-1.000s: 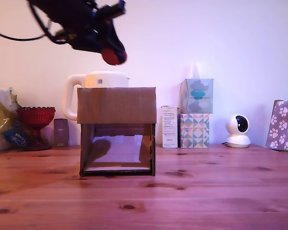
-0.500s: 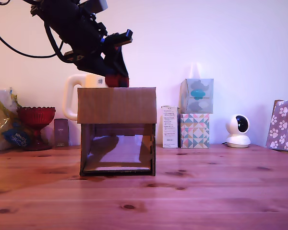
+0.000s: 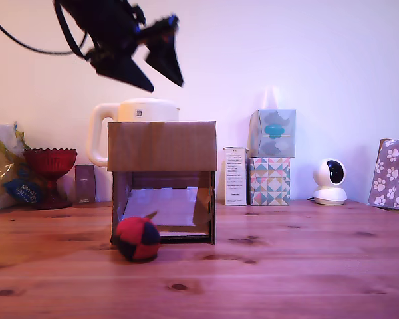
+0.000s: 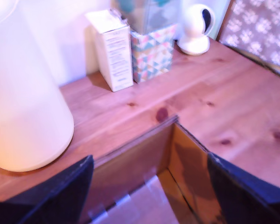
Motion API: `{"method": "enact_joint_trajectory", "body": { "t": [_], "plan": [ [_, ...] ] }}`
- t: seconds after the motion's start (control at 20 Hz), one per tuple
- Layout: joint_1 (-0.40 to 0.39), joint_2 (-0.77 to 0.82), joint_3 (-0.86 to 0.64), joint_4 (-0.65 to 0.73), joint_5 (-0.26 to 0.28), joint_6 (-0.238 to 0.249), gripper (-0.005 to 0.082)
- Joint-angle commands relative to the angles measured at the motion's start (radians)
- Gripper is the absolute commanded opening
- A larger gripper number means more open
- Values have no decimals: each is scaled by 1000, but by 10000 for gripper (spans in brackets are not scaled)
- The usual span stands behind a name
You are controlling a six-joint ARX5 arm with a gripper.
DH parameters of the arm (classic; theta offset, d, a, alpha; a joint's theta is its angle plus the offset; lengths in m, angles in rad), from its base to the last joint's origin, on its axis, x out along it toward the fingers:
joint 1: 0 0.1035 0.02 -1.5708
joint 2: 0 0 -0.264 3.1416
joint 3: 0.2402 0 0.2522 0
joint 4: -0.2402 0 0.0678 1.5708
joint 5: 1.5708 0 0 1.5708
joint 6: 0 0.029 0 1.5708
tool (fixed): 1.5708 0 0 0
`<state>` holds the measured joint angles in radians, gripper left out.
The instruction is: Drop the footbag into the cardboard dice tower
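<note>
The red and dark footbag lies on the wooden table just in front of the lower opening of the cardboard dice tower, at that opening's left corner in the exterior view. My gripper hangs open above the tower's top, its two dark fingers spread and nothing between them. In the wrist view the fingers frame the tower's open top, with the pale ramp showing inside.
A white kettle stands right behind the tower. A red glass bowl and bags are at the exterior view's left. A white carton, stacked tissue boxes, a small white camera and a paw-print bag line the back right.
The gripper, shut on the footbag at the tower's top half a second ago, has opened and risen. The footbag has come out of the lower opening onto the table.
</note>
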<state>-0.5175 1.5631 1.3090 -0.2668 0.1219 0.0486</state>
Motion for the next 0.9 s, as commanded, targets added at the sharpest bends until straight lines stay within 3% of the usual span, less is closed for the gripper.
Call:
{"method": "enact_joint_trajectory", "body": {
  "t": [0.0,0.25,0.5,0.65,0.85],
  "plan": [
    [-8,-46,-2,-22,5,3,-3],
    [-16,-129,-60,14,18,-10,-24],
    [-16,-268,-353,261,82,-48,-24],
    [-16,-340,-538,401,87,-68,-24],
    [-14,-409,-711,473,87,-76,-24]
  ]
}}
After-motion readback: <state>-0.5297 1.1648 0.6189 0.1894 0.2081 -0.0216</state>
